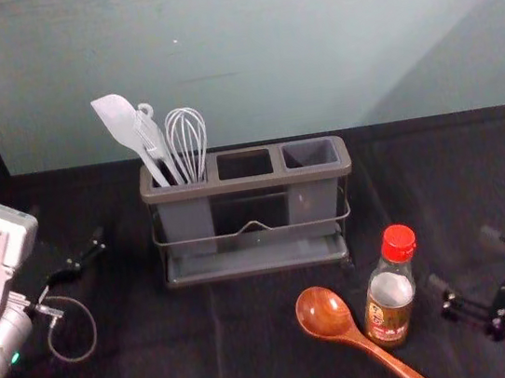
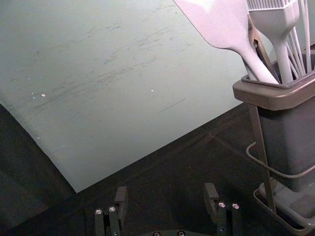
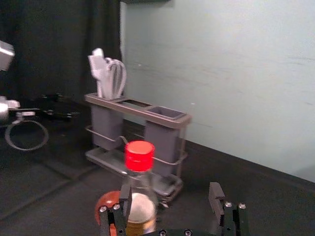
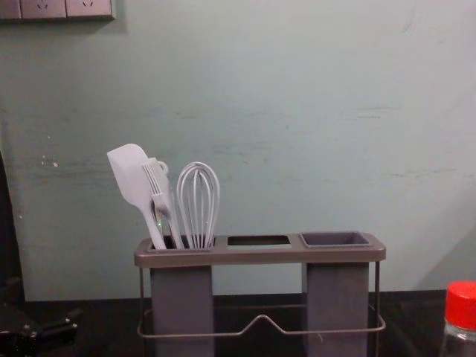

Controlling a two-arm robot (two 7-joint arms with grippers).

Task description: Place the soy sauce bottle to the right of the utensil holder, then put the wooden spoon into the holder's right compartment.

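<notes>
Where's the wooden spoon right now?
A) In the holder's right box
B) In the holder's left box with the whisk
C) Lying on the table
C: the wooden spoon lies on the black-covered table, in front of the utensil holder.

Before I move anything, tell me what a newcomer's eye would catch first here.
Probably the bottle's vivid red cap, nearer than the holder and off toward its right. Next, the glossy orange-brown spoon, its bowl lying left of the bottle. Then the pale utensils sticking up from the holder's left compartment.
</notes>
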